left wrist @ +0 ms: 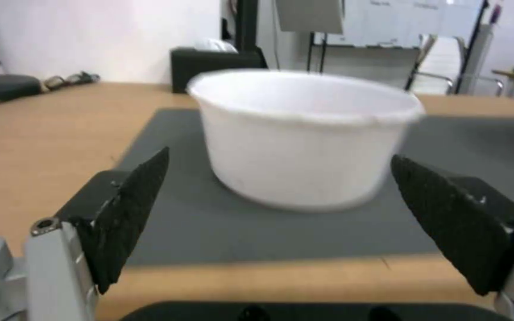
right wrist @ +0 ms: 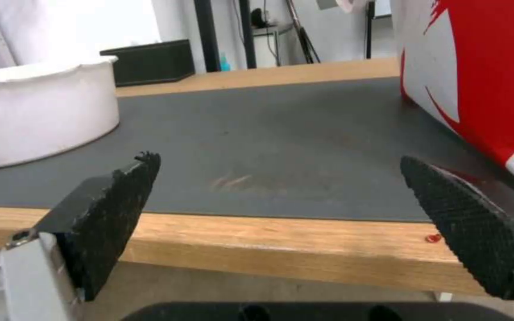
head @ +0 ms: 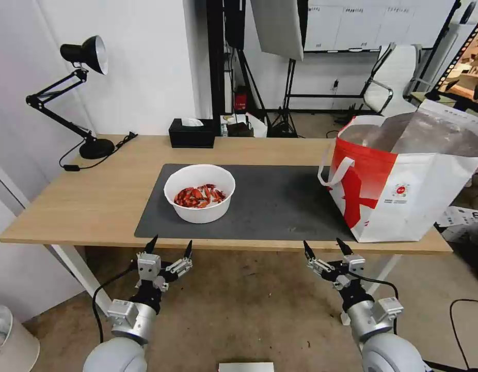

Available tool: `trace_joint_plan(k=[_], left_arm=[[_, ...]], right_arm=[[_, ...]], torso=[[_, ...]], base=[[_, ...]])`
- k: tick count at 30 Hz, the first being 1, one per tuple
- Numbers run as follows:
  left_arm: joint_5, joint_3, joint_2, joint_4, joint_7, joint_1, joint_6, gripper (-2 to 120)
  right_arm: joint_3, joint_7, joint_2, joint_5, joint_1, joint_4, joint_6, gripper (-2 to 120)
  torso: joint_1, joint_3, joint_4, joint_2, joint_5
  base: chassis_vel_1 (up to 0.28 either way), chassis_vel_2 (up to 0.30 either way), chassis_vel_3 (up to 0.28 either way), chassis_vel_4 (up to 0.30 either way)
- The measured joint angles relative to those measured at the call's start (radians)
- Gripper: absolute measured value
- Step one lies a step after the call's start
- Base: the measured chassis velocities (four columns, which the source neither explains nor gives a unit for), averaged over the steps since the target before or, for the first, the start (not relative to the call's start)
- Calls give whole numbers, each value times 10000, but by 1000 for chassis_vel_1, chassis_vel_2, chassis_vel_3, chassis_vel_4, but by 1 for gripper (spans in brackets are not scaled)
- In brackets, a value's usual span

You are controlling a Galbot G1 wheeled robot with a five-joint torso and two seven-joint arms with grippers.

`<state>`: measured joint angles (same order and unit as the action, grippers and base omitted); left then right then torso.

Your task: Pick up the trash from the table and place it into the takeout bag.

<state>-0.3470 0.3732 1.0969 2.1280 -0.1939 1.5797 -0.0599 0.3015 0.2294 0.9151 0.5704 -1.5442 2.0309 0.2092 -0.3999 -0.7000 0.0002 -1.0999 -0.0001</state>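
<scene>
A white round bowl (head: 199,198) of red shell scraps (head: 199,196), the trash, stands on the dark grey mat (head: 280,206) of the light-wood table (head: 94,201). The white-and-red takeout bag (head: 404,191) stands open at the table's right end, foil lining showing. My left gripper (head: 170,247) hangs open just off the front edge, in line with the bowl (left wrist: 304,138); its pads (left wrist: 132,214) flank it from a distance. My right gripper (head: 325,248) is open too, off the front edge left of the bag (right wrist: 483,76), with the bowl (right wrist: 37,111) off to one side.
A black tissue box (head: 191,133) sits at the table's back edge. A black desk lamp (head: 79,98) with its cord stands at the back left. Beyond the table are a white chair (head: 394,77), stands and cables. A tiny red speck (right wrist: 433,238) lies on the front edge.
</scene>
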Motion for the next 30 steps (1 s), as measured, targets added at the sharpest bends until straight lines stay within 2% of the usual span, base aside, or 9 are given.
trace_joint_plan(k=[2,5,7,8,11,12,15,20,30], left_arm=[[-347,136,-103,61,-157,-289,173,100],[-2115,473,-814,276,-624,-1277,880,100],[-4419,637,-1721,448,-994,-2327,1931,100],[-4419,637,-1721,448,-994,-2327,1931,100],[-7114,720,-2604,374,-1386,-3655,3573,100],[-7114,720,-2604,374,-1386,-3655,3573,100],[-9593,501,-3363,-213,-2395,-5223,5581,100],[-11235,-149,-3941,-1453,-3110,-6912,7105,100],[-11812,-1295,-3772,-3328,-2525,-8609,7379,100]], right_arm=[[-2,1,-2,3,6,3,-3,100],[-5,3,-6,7,18,6,-8,100],[-9,5,-9,10,24,9,-12,100],[-9,5,-9,10,24,9,-12,100],[-12,5,-11,12,28,12,-12,100],[-12,5,-11,12,28,12,-12,100],[-12,4,-12,15,31,14,-13,100],[-12,5,-14,17,35,16,-13,100],[-13,2,-15,18,39,17,-14,100]], torso=[[-1,0,-1,0,0],[-1,0,-1,0,2],[-1,-1,-1,0,0],[-1,-1,-1,0,0],[-2,-1,-3,0,-1],[-2,-1,-3,0,-1],[-1,-1,-3,0,1],[-2,-2,-1,1,0],[-2,-1,-2,1,1]], base=[[0,0,0,0],[0,0,0,0],[0,0,0,0],[0,0,0,0],[0,0,0,0],[0,0,0,0],[0,0,0,0],[0,0,0,0],[0,0,0,0]])
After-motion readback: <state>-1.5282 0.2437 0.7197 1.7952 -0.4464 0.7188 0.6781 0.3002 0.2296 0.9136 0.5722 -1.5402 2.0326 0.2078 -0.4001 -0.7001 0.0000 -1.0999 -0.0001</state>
